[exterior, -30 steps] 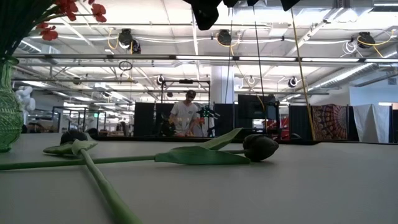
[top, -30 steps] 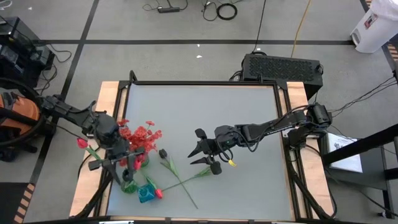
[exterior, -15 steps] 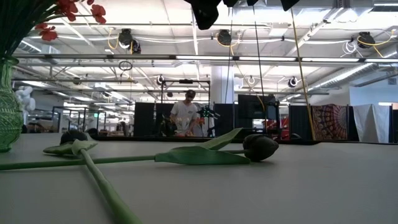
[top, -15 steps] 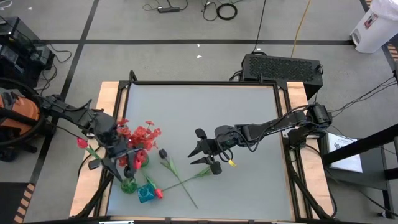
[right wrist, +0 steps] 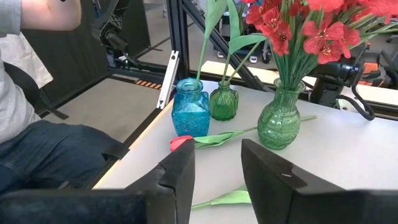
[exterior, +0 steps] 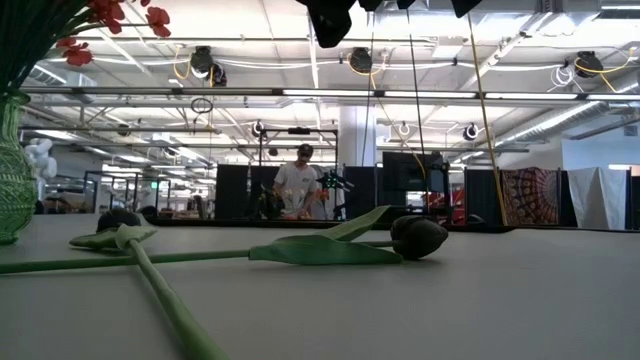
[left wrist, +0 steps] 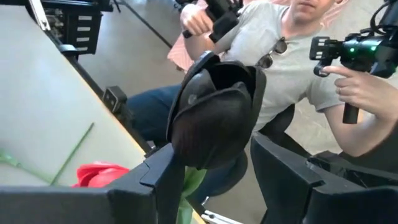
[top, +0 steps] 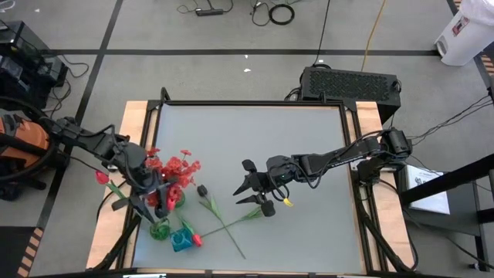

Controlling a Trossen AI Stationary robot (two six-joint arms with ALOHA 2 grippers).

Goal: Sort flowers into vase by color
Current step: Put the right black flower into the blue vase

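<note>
From above, the left end effector (top: 143,202) hangs by the red flowers (top: 176,171) at the table's (top: 255,139) left edge, part open around a black bud (top: 160,188), I think. The right end effector (top: 248,188) waits mid-table, fingers apart, holding nothing. Two loose stems (top: 224,224) cross like an X.

Low down, one long stem (exterior: 160,290) runs toward the camera; a dark bud (exterior: 418,236) lies sideways.

The left wrist view shows the bud (left wrist: 214,118) pointing up between the fingers.

The right wrist view shows a blue vase (right wrist: 189,115), a small green vase (right wrist: 223,102) and a big green vase (right wrist: 279,118), all upright.
</note>
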